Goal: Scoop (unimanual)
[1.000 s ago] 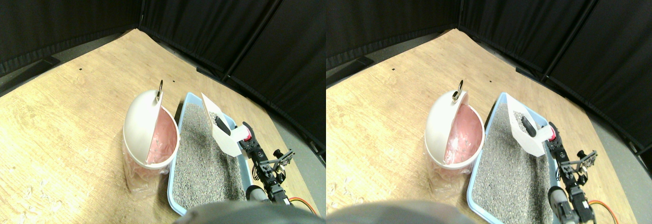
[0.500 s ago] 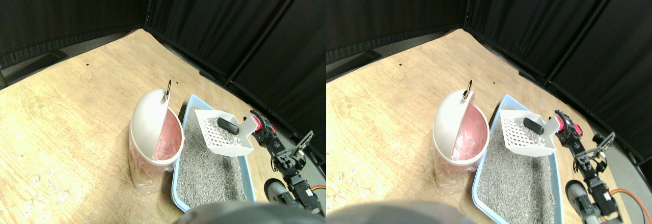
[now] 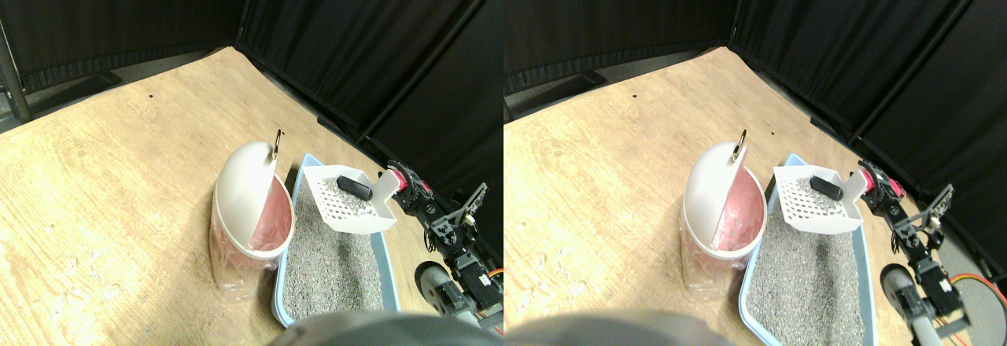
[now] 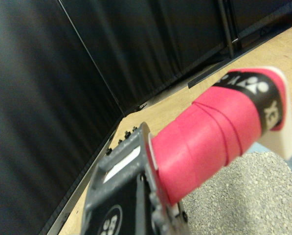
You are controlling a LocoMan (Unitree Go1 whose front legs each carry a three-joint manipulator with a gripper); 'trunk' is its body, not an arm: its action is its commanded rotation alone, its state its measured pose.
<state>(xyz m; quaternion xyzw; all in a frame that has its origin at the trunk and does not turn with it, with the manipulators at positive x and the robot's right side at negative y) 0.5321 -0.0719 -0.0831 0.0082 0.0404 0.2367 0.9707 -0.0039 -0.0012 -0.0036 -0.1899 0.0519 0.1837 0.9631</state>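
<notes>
Right gripper (image 3: 399, 182) clamped on the red-wrapped handle (image 4: 209, 134) of the white slotted scoop (image 3: 346, 201); scoop held roughly level above the far end of the blue litter tray (image 3: 385, 256); dark lump (image 3: 353, 187) lies in scoop; white swing-lid bin (image 3: 245, 204) with pink liner just beside tray.

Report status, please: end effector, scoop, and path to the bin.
Right end effector shut on scoop. Dark lump aboard, above litter tray. Bin open, nothing between.

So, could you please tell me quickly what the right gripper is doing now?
Right gripper: shut on the scoop by its wrapped handle, above the litter tray.
</notes>
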